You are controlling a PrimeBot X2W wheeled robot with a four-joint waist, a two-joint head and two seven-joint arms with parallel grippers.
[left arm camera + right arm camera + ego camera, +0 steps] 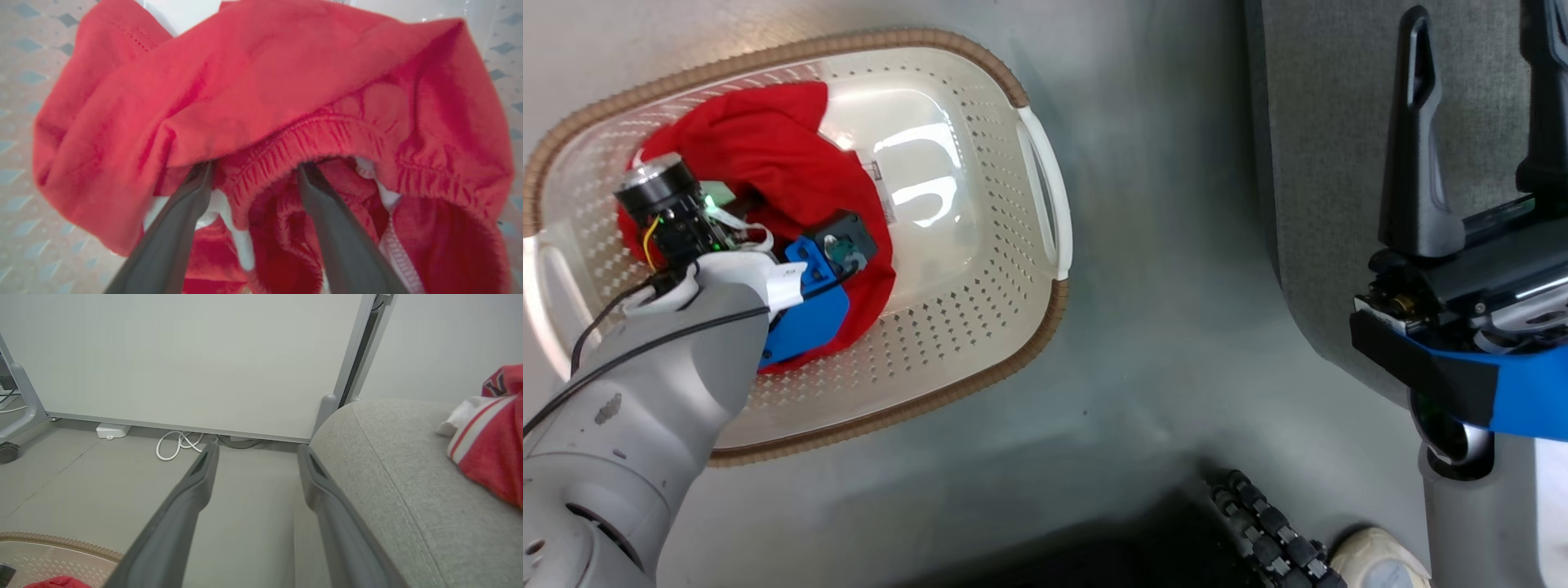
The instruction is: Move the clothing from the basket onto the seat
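The cream basket (980,327) with its brown rim stands on the floor at the left. Inside it lies crumpled red clothing (776,155). My left arm (678,335) reaches down into the basket. My left gripper (255,169) is open, its fingertips pushed into the red cloth on either side of an elastic waistband (327,126). My right gripper (1478,49) stands open and empty by the rounded edge of the grey seat (1331,122). In the right wrist view a red garment with white stripes (490,453) lies on the seat (408,486), to the right of my right gripper (257,451).
Grey floor (1160,343) separates basket and seat. A black segmented cable chain (1270,531) lies at the bottom. Beyond the seat a pale partition panel (184,355) stands on castor legs, with a white cable (177,443) and a white box (112,430) at its foot.
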